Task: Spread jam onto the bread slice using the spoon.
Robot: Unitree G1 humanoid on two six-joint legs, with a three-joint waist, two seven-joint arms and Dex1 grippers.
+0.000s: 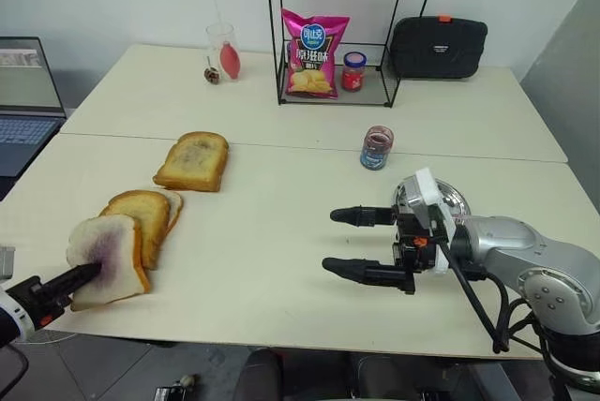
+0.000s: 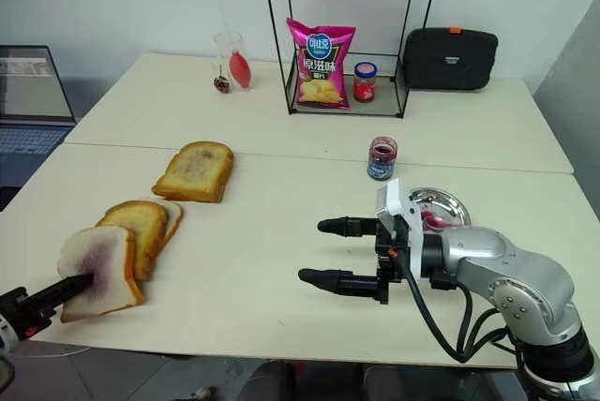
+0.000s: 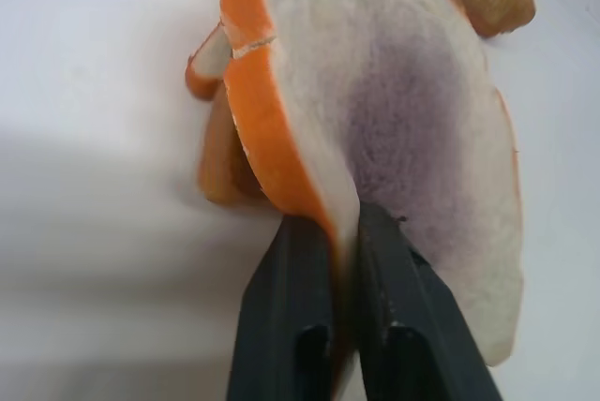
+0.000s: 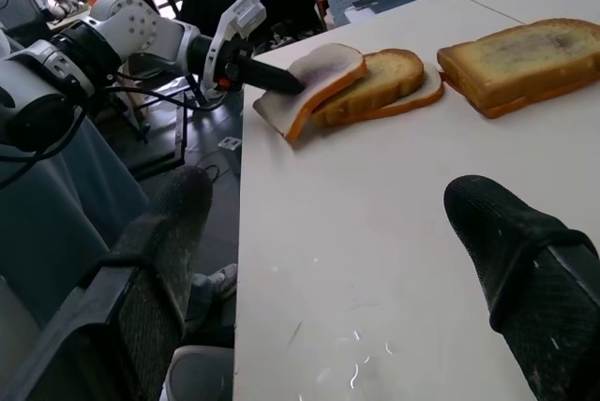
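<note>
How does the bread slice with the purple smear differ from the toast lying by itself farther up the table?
The bread slice is pale white with a purple smear; the lone toast is golden-brown. The bread slice leans on other slices, pinched by the left gripper; the lone toast lies flat, untouched. Both are square slices on the same table.

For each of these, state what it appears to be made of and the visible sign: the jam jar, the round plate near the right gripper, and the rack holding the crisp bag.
Jam jar: clear glass, probably; the dark jam shows through its wall.
Plate: polished metal, likely steel; silvery and mirror-bright.
Rack: thin black metal rod, seemingly painted; slim straight bars.
</note>
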